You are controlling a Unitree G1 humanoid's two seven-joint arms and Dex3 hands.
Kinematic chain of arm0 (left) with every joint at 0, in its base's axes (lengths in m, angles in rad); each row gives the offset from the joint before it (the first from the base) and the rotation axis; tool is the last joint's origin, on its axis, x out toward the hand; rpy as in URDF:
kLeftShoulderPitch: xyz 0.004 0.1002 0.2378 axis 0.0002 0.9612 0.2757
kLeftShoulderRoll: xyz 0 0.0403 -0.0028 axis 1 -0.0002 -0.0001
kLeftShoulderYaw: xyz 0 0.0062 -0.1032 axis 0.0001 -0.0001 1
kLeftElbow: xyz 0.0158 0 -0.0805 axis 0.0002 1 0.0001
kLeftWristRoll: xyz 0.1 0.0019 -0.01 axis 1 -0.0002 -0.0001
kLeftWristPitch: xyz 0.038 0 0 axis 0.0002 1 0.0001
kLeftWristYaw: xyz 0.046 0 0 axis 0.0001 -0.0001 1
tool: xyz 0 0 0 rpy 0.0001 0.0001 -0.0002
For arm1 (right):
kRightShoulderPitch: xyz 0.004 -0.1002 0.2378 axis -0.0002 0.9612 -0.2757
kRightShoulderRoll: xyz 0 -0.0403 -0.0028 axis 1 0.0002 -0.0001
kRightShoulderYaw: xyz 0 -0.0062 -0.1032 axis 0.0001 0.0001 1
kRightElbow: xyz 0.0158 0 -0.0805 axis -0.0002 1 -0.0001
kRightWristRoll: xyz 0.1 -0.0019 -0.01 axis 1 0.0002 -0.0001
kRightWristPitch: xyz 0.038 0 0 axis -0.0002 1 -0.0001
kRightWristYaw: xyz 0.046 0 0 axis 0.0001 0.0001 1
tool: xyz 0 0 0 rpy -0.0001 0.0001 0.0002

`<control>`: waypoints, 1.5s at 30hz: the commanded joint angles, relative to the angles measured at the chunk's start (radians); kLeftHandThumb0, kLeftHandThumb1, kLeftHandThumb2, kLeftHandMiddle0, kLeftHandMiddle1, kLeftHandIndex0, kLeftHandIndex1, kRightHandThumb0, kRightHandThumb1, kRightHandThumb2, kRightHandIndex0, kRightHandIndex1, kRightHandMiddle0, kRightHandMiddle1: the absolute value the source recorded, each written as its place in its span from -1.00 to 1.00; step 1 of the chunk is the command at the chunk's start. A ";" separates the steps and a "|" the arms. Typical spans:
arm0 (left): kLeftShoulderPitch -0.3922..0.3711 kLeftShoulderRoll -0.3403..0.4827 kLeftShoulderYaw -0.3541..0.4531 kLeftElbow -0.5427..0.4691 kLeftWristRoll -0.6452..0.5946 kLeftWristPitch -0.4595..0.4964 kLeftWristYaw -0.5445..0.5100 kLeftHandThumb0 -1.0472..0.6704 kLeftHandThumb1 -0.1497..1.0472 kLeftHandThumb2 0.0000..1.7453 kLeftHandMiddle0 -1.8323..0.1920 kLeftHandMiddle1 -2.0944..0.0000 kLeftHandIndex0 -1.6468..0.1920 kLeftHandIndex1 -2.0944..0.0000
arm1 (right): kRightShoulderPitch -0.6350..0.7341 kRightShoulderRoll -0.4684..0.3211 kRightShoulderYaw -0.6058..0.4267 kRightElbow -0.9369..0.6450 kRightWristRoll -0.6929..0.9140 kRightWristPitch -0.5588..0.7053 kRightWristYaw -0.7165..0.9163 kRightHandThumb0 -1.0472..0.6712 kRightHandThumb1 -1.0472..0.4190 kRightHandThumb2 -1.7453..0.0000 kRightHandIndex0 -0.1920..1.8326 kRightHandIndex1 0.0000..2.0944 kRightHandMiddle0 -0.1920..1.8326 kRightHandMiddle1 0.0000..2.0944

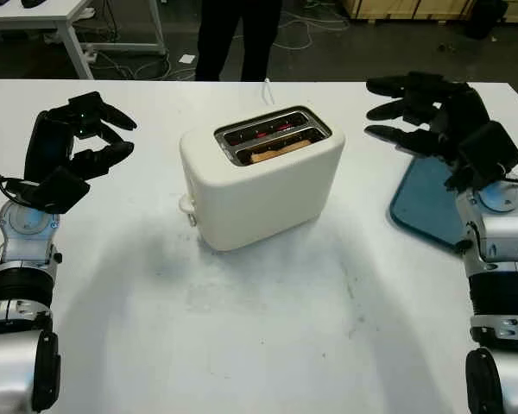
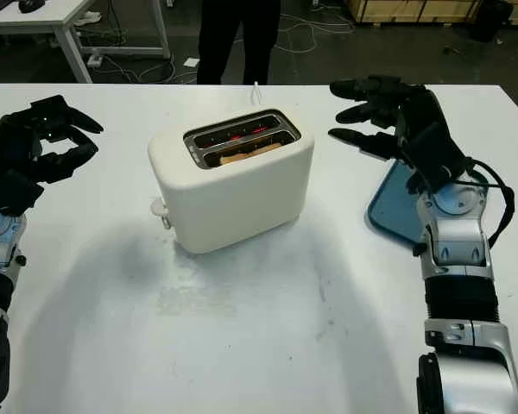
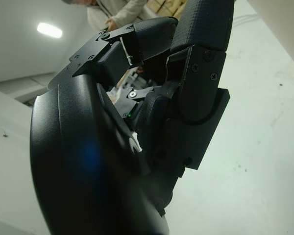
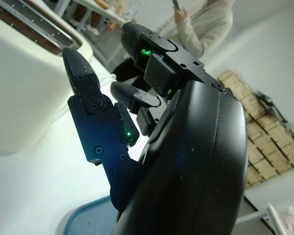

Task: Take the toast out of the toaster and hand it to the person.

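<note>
- Progress: nothing done yet, by my read. The toast (image 1: 279, 151) sits down in the near slot of the toaster (image 1: 261, 177), only its top edge showing.
- The far slot glows red inside, so the toaster looks powered.
- The toaster stands mid-desk (image 1: 259, 328), between my two hands, its lever knob on the end facing my left side.
- Left to do: reach in, grip the toast, lift it clear, carry it across to the person (image 1: 237, 34) standing at the far edge of the desk.
- My right hand (image 2: 375, 112) is raised off the desk, just beside the toaster's right end, not touching it. It holds nothing; fingers extended, pointing toward the toaster.
- The right wrist view agrees: fingertips near the toaster's wall, a gap between them.
- A blue tray (image 1: 427, 203) lies on the desk under my right forearm.
- My left hand (image 1: 78, 142) is up off the desk, well left of the toaster, fingers curled inward, holding nothing.
- Judgement: the right hand is the better placed for the pick. The toast sits low, so the fingers need to go into the slot; the hot element is the risk.
</note>
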 commanded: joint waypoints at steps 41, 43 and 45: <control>0.000 -0.014 -0.008 -0.011 -0.002 0.008 -0.003 -1.00 0.79 -0.73 0.00 -0.14 -0.03 -0.01 | 0.013 -0.002 -0.024 -0.054 0.026 0.029 0.011 -0.12 -0.59 1.00 -0.16 -0.38 0.04 -0.96; 0.001 -0.012 -0.005 -0.008 -0.003 -0.003 -0.001 -1.00 0.79 -0.72 0.01 -0.13 -0.01 0.00 | 0.014 -0.002 -0.026 -0.051 0.027 0.021 0.013 -0.12 -0.60 0.99 -0.17 -0.39 0.03 -0.97; 0.003 -0.008 -0.005 -0.009 0.001 -0.007 0.002 -1.00 0.79 -0.71 0.01 -0.12 0.00 0.01 | 0.014 -0.002 -0.028 -0.047 0.032 0.020 0.018 -0.12 -0.59 1.00 -0.17 -0.39 0.03 -0.97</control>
